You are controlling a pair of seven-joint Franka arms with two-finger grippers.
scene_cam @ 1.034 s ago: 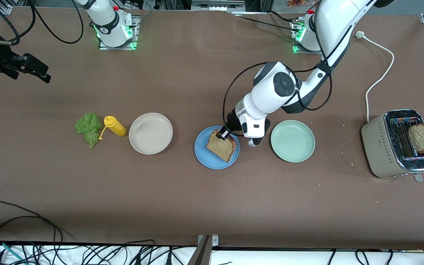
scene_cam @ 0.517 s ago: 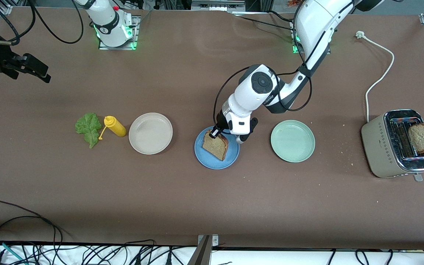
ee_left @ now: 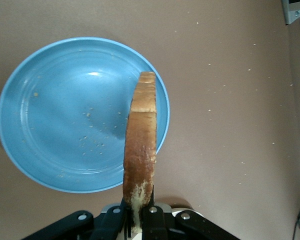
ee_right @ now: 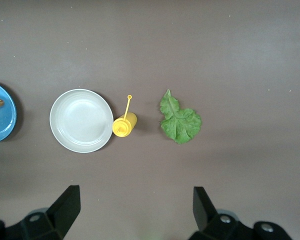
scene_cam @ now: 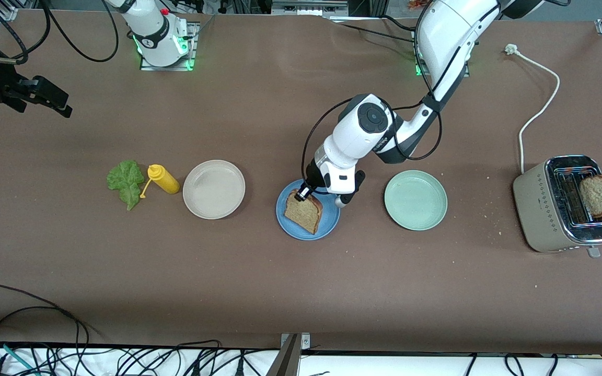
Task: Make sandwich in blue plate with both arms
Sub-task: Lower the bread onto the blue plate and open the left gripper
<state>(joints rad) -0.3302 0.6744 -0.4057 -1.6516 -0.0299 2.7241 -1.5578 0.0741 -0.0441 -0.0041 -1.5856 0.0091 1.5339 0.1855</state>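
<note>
Bread slice [scene_cam: 303, 213] is pinched by its crust edge in my left gripper [scene_cam: 301, 194], hanging over the blue plate [scene_cam: 286, 222]. From the left wrist view the slice [ee_left: 140, 160] stands on edge between my fingers [ee_left: 151, 220], with the plate [ee_left: 55, 125] underneath and its edge over the rim; can't tell if the low end is touching the plate. A few crumbs are on the blue surface.

Second slice [scene_cam: 598, 195] is sticking up out of the toaster [scene_cam: 546, 209] at the left arm's end of the table. The pale green plate [scene_cam: 415, 200] sits just beside the blue one on that side.

Toward the right arm's end: beige plate [scene_cam: 213, 188], then the yellow squeeze bottle [scene_cam: 162, 178] standing upright, then the lettuce leaf [scene_cam: 125, 183] just beside it.

My right gripper [ee_right: 135, 212] is waiting up high over that end, fingers spread wide, holding nothing.
</note>
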